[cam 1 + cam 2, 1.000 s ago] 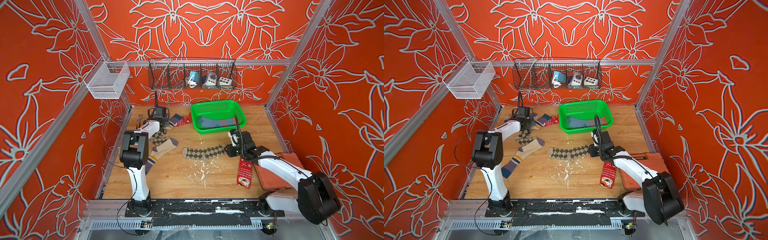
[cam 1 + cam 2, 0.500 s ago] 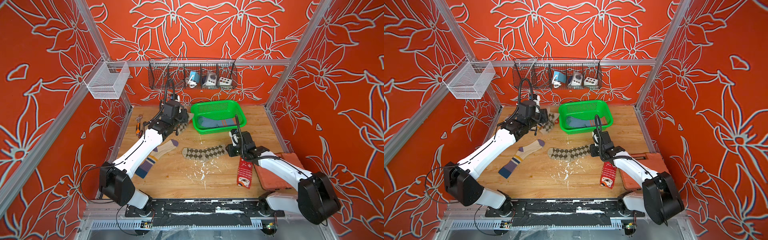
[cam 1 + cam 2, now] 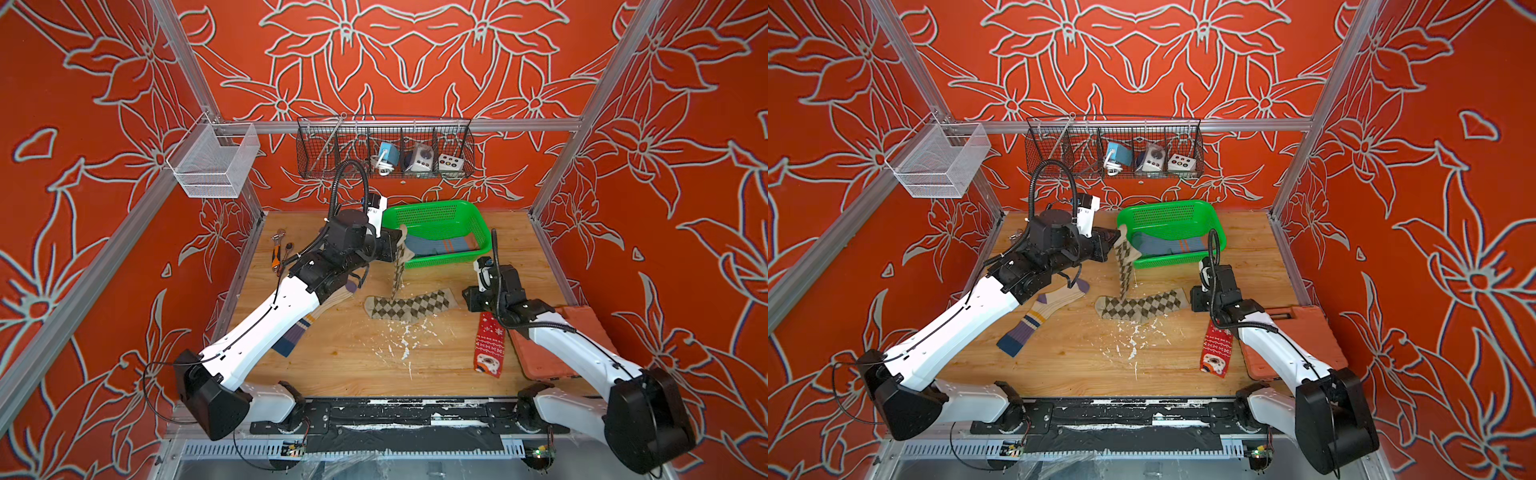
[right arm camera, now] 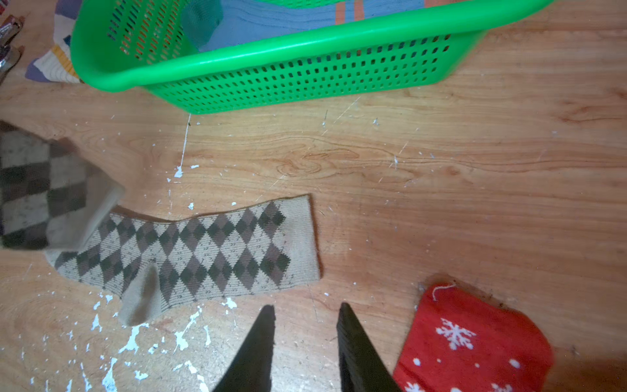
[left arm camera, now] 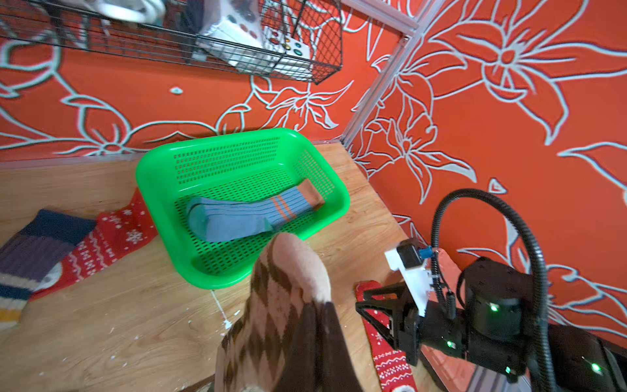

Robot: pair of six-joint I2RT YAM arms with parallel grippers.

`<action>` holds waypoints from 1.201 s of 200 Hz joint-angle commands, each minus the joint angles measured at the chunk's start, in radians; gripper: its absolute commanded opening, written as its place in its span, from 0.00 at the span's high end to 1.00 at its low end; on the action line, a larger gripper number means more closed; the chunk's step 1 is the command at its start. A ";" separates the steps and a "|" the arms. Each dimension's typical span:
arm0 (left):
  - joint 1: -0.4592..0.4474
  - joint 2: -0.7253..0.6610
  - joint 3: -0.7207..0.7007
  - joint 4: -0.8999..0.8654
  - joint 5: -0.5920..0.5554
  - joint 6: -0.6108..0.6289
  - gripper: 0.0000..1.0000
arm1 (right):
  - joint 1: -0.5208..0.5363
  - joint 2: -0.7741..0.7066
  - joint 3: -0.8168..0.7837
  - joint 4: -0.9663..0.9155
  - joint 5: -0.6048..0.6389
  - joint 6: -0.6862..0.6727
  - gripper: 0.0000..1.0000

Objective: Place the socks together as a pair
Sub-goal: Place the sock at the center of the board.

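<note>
My left gripper [image 3: 395,246] is shut on the toe end of a brown-beige argyle sock [image 3: 398,270], which hangs down beside the green basket [image 3: 432,204]. Its lower end dangles just over the matching argyle sock [image 3: 409,305] lying flat on the table. In the left wrist view the held sock [image 5: 285,305] wraps the jaws. My right gripper [image 4: 305,310] stands open and empty just off the flat argyle sock's [image 4: 203,251] cuff, with a red snowflake sock [image 4: 475,339] beside it. A blue ribbed sock [image 5: 237,217] lies in the basket. A cream sock with a purple toe [image 3: 1042,316] lies partly under my left arm.
Another red snowflake sock [image 5: 105,237] and a striped sock [image 5: 30,251] lie to the left of the basket. An orange case [image 3: 557,345] sits under my right arm. Hand tools [image 3: 276,249] lie at the back left. A wire rack [image 3: 386,145] hangs on the back wall.
My left arm has swung from the back-left corner toward the basket, lifting the argyle sock until it hangs over the flat one. The right arm has moved slightly.
</note>
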 commanded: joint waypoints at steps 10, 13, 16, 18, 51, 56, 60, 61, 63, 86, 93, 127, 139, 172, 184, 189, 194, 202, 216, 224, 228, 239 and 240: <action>-0.064 0.092 0.064 0.049 0.117 0.002 1.00 | -0.055 -0.017 -0.029 0.022 -0.044 0.045 0.67; -0.071 0.103 0.076 0.047 0.118 0.005 1.00 | -0.061 -0.018 -0.031 0.024 -0.050 0.047 0.67; -0.077 0.115 0.086 0.047 0.117 0.009 1.00 | -0.064 -0.017 -0.032 0.024 -0.054 0.049 0.67; -0.082 0.123 0.091 0.047 0.117 0.010 1.00 | -0.067 -0.017 -0.032 0.024 -0.057 0.050 0.67; -0.111 0.232 0.147 0.092 0.176 0.027 1.00 | -0.098 -0.031 -0.045 0.030 -0.074 0.063 0.67; -0.111 0.247 0.154 0.105 0.196 0.031 1.00 | -0.102 -0.034 -0.047 0.030 -0.075 0.064 0.67; -0.110 0.256 0.159 0.113 0.209 0.033 1.00 | -0.104 -0.036 -0.048 0.030 -0.076 0.066 0.67; -0.110 0.260 0.161 0.115 0.214 0.034 1.00 | -0.104 -0.037 -0.048 0.030 -0.076 0.066 0.67; -0.111 0.266 0.164 0.120 0.224 0.036 1.00 | -0.105 -0.039 -0.049 0.030 -0.077 0.067 0.67; -0.115 0.329 0.206 0.148 0.348 0.043 1.00 | -0.119 -0.054 -0.057 0.031 -0.078 0.072 0.67; -0.120 0.336 0.207 0.147 0.370 0.051 1.00 | -0.123 -0.062 -0.060 0.032 -0.078 0.074 0.68; -0.147 0.264 0.051 0.156 0.423 0.099 1.00 | -0.142 -0.133 -0.089 0.039 -0.059 0.088 0.69; -0.151 0.202 -0.071 0.189 0.451 0.105 1.00 | -0.146 -0.157 -0.099 0.044 -0.052 0.092 0.70; -0.172 0.026 -0.414 0.284 0.514 0.099 1.00 | -0.150 -0.175 -0.106 0.054 -0.053 0.097 0.71; -0.183 -0.027 -0.511 0.318 0.548 0.091 1.00 | -0.150 -0.161 -0.102 0.059 -0.063 0.095 0.71; -0.191 -0.044 -0.540 0.326 0.561 0.092 1.00 | -0.149 -0.156 -0.100 0.059 -0.070 0.094 0.71; -0.199 -0.064 -0.569 0.332 0.568 0.091 0.98 | -0.149 -0.147 -0.097 0.061 -0.078 0.093 0.71; -0.223 -0.090 -0.604 0.344 0.549 0.085 0.97 | -0.150 -0.135 -0.093 0.063 -0.096 0.087 0.71; -0.267 -0.108 -0.644 0.378 0.547 0.072 0.91 | -0.150 -0.110 -0.080 0.062 -0.134 0.075 0.71; -0.287 -0.112 -0.664 0.394 0.556 0.065 0.86 | -0.150 -0.095 -0.069 0.052 -0.152 0.068 0.71; -0.297 -0.113 -0.673 0.398 0.555 0.063 0.83 | -0.148 -0.086 -0.067 0.052 -0.163 0.067 0.71; -0.318 -0.122 -0.703 0.411 0.544 0.057 0.74 | -0.150 -0.062 -0.056 0.047 -0.191 0.060 0.71; -0.320 -0.121 -0.704 0.412 0.543 0.057 0.73 | -0.150 -0.060 -0.056 0.047 -0.194 0.060 0.71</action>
